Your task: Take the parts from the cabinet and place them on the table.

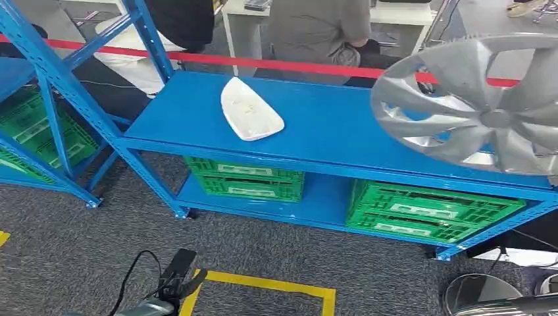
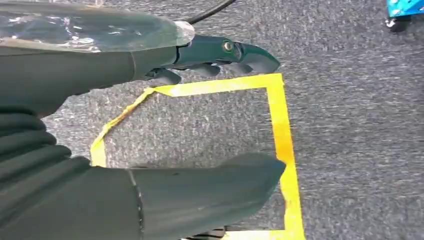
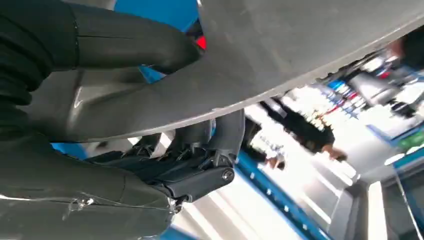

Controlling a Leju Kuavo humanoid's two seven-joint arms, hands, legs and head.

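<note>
So my right hand (image 3: 165,150) has hold of the silver wheel cover (image 1: 483,105), thumb pressed on one face and the darker fingers curled up under the rim on the other side. The cover is up in the air, tilted, over the right end of the blue shelf (image 1: 342,125), and I can't tell if it's touching the shelf at all. A white curved part (image 1: 250,108) is lying flat on that same shelf top, well left of the cover. Under the shelf top there are two stacks of green crates (image 1: 243,178) on the lower level. My left hand (image 2: 210,115) is down low in front of the shelf, holding nothing, fingers straight and spread from the thumb, over the grey carpet with the yellow tape square (image 2: 282,145).
</note>
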